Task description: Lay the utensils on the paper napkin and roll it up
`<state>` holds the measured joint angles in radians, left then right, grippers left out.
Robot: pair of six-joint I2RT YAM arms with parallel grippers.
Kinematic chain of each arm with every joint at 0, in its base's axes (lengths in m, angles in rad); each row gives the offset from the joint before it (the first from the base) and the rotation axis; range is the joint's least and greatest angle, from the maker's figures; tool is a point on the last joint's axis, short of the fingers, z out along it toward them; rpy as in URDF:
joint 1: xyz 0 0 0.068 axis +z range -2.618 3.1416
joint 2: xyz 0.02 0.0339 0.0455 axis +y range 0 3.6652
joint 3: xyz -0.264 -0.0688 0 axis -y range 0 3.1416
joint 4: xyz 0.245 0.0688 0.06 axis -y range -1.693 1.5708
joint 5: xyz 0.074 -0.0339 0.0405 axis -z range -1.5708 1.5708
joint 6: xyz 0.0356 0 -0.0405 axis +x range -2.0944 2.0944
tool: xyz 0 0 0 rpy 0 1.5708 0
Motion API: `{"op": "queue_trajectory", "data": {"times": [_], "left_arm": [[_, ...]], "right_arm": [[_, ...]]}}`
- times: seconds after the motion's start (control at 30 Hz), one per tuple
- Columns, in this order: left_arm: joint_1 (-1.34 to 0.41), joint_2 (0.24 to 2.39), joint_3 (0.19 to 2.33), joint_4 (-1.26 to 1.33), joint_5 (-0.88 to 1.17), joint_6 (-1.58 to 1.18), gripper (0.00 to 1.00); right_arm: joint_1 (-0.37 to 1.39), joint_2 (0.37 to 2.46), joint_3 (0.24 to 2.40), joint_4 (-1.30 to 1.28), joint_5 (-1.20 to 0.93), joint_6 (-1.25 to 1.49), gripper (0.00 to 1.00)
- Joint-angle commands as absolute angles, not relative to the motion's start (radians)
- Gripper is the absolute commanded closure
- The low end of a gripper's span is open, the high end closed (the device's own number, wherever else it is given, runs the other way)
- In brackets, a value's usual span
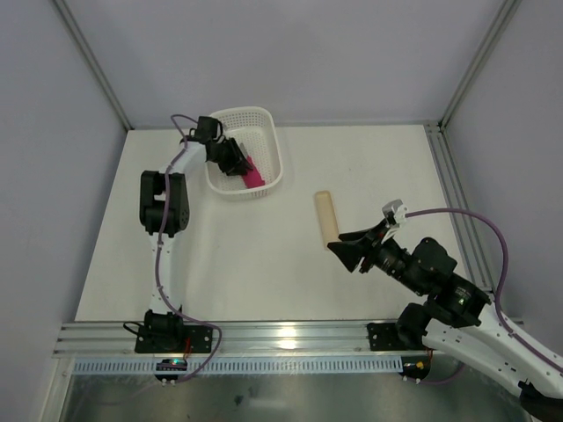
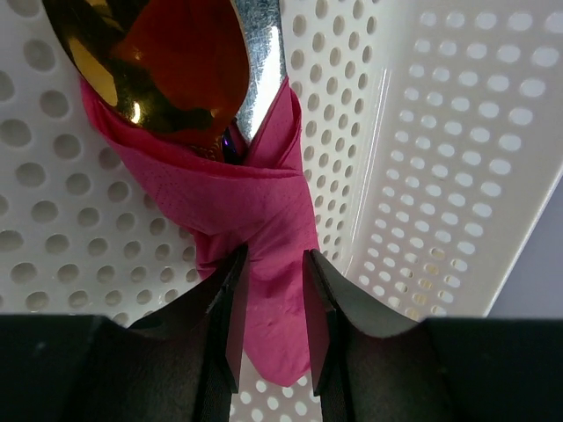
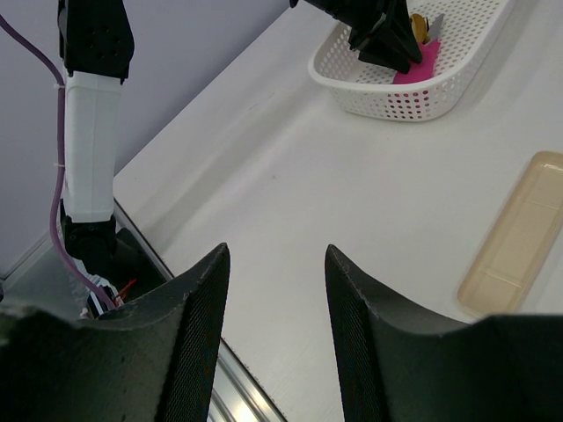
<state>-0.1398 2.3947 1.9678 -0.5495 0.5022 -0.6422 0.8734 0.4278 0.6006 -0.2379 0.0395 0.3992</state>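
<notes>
Left claw tight around napkin, utensils inside, in white basket.

The left arm at seven o'clock and the right arm at five o'clock share white link shells, bulky black joint housings, a thin purple cable looping alongside, and matte black jaws.
</notes>
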Motion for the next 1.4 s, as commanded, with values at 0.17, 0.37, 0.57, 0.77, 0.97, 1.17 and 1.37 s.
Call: {"op": "queue_trajectory", "data": {"times": [0.17,0.37,0.57,0.77,0.97,1.17,1.37], "left_arm": [[-0.144,2.330,1.968,-0.529,0.549,-0.604,0.63],[-0.144,2.179,2.000,-0.544,0.571,-0.620,0.57],[-0.192,1.964,1.893,-0.610,0.511,-0.580,0.55],[-0.368,1.594,1.536,-0.577,0.382,-0.540,0.50],[-0.552,1.205,1.208,-0.404,0.339,-0.600,0.01],[-0.581,0.938,0.970,-0.339,0.336,-0.644,0.00],[-0.581,0.828,0.914,-0.380,0.316,-0.637,0.00]], "right_arm": [[0.874,0.443,0.661,-0.221,0.037,0.420,0.50],[0.874,0.468,0.704,-0.293,0.087,0.394,0.40],[0.874,0.508,0.784,-0.368,0.204,0.416,0.09],[0.874,0.517,0.819,-0.420,0.322,0.494,0.00],[0.874,0.564,0.864,-0.548,0.425,0.607,0.00],[0.874,0.572,0.841,-0.543,0.387,0.627,0.00],[0.874,0.560,0.816,-0.540,0.390,0.632,0.00]]}}
